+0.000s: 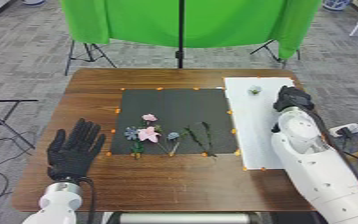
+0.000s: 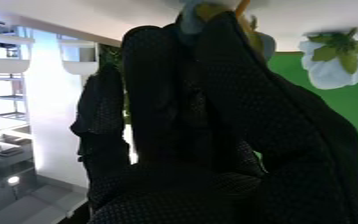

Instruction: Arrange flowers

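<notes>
Head view. Noted at near left, over a brown wooden table (image 1: 184, 187): black-gloved left hand (image 1: 71, 155), fingers straight and spread. Logged on a square black mat (image 1: 171, 112), toward its near left: large pale-pink flower (image 1: 148, 134), small pink flower (image 1: 149, 117), blue flower (image 1: 131, 133), grey-blue flower (image 1: 173, 135). Found right of these: slim dark-green stems (image 1: 208, 137); cannot separate leaves. Observed at far right: small whitish flower (image 1: 255, 90) on a long white sheet (image 1: 260, 135), left of the black-gloved right hand (image 1: 293, 98). Cannot tell grip.

Right wrist view. Recorded behind the right hand (image 2: 286, 120), mostly hidden and cut off: pale grey-blue bloom (image 2: 190, 21), near an orange-brown stem (image 2: 242, 7). Cannot tell whether held. Noted apart from glove: white-petalled flower (image 2: 335, 75), green leaves at its base.
</notes>
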Controlling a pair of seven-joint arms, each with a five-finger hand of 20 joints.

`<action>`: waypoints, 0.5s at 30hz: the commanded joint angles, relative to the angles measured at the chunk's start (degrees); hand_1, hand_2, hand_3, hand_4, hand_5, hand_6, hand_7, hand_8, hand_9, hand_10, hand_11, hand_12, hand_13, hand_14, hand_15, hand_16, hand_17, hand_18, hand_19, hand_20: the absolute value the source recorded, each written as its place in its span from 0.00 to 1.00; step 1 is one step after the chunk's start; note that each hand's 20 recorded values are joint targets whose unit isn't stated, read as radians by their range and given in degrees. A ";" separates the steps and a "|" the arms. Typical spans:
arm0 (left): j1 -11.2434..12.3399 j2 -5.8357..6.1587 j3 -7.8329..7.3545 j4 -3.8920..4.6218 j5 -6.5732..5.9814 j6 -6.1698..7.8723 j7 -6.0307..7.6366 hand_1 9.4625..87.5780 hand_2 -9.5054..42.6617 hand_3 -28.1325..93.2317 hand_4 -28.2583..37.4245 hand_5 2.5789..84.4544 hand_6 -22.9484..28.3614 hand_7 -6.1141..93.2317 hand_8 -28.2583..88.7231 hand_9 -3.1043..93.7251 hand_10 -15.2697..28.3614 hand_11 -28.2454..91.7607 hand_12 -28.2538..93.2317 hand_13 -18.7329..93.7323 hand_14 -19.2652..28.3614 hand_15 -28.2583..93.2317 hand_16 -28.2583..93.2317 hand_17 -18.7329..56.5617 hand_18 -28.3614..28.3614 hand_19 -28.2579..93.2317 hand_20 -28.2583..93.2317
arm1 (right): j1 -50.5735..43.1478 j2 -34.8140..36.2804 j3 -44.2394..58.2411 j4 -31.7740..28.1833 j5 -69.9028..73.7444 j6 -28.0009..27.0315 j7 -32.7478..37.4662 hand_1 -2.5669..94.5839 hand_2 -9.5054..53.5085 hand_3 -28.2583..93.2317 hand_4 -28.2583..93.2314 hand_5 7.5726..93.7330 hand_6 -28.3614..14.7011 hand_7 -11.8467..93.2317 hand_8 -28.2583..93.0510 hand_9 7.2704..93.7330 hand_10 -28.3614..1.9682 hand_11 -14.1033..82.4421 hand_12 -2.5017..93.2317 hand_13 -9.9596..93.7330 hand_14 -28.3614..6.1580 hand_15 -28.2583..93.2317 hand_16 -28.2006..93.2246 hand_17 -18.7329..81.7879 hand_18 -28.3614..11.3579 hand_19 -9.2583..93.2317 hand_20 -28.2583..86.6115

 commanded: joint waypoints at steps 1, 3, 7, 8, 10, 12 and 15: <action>0.87 -0.54 0.30 -0.09 0.47 -0.21 -0.10 0.20 0.56 0.86 0.00 0.56 0.65 0.18 0.16 0.45 0.70 0.43 0.30 0.43 0.73 0.54 0.16 0.14 0.74 0.54 0.33 | -2.38 2.23 -1.83 -4.54 -0.45 3.05 -1.58 0.66 0.00 0.83 0.00 0.63 0.64 0.64 0.17 0.70 0.52 0.47 0.43 0.70 0.58 0.71 0.50 0.49 0.17 0.94 0.54; 0.77 -0.43 0.37 -0.02 0.41 -0.20 0.09 0.20 0.56 0.86 0.00 0.56 0.65 0.18 0.16 0.45 0.70 0.43 0.30 0.43 0.73 0.54 0.16 0.14 0.74 0.54 0.33 | -2.56 3.33 -2.50 -7.29 0.23 3.85 -2.47 0.66 0.00 0.84 0.00 0.65 0.63 0.63 0.16 0.72 0.53 0.45 0.42 0.70 0.58 0.70 0.50 0.49 0.16 0.94 0.54; 1.05 -0.41 0.13 -0.11 0.58 -0.21 0.10 0.20 0.56 0.86 0.00 0.56 0.65 0.18 0.16 0.45 0.70 0.43 0.30 0.43 0.73 0.54 0.16 0.14 0.74 0.54 0.33 | -2.40 4.97 -4.37 -13.69 1.52 4.11 -4.57 0.66 0.00 0.84 0.00 0.67 0.63 0.61 0.17 0.77 0.53 0.38 0.44 0.71 0.59 0.69 0.51 0.49 0.16 0.94 0.54; 1.20 -0.36 0.08 -0.17 0.54 -0.25 0.23 0.20 0.56 0.86 0.00 0.56 0.65 0.18 0.16 0.45 0.70 0.43 0.30 0.43 0.73 0.54 0.16 0.14 0.74 0.54 0.33 | -2.19 5.31 -5.10 -15.14 1.91 4.26 -5.79 0.66 0.00 0.84 0.00 0.67 0.63 0.61 0.17 0.77 0.53 0.38 0.44 0.71 0.59 0.69 0.51 0.49 0.16 0.94 0.54; 1.45 -0.19 0.04 -0.25 0.55 -0.34 0.41 0.20 0.56 0.86 0.00 0.56 0.65 0.18 0.16 0.45 0.70 0.43 0.30 0.43 0.73 0.54 0.16 0.14 0.74 0.54 0.33 | -1.79 5.45 -6.64 -18.15 2.62 3.33 -7.66 0.66 0.00 0.84 0.00 0.67 0.63 0.60 0.17 0.77 0.53 0.37 0.44 0.71 0.59 0.68 0.51 0.49 0.16 0.94 0.54; 1.50 -0.10 0.01 -0.27 0.54 -0.36 0.40 0.20 0.56 0.86 0.00 0.56 0.65 0.18 0.16 0.45 0.70 0.43 0.30 0.43 0.73 0.54 0.16 0.14 0.74 0.54 0.33 | -1.38 5.70 -8.51 -20.55 2.90 2.30 -10.53 0.66 0.00 0.84 0.00 0.67 0.63 0.60 0.18 0.77 0.54 0.37 0.44 0.71 0.59 0.68 0.51 0.49 0.16 0.94 0.54; 1.25 -0.11 0.11 -0.16 1.01 -0.16 0.30 0.20 0.56 0.86 0.00 0.56 0.65 0.18 0.16 0.45 0.70 0.43 0.30 0.43 0.73 0.54 0.16 0.14 0.74 0.54 0.33 | -0.43 5.76 -11.92 -22.71 2.93 1.24 -14.29 0.66 0.00 0.85 0.00 0.67 0.63 0.59 0.18 0.77 0.54 0.37 0.45 0.71 0.59 0.68 0.51 0.49 0.16 0.94 0.54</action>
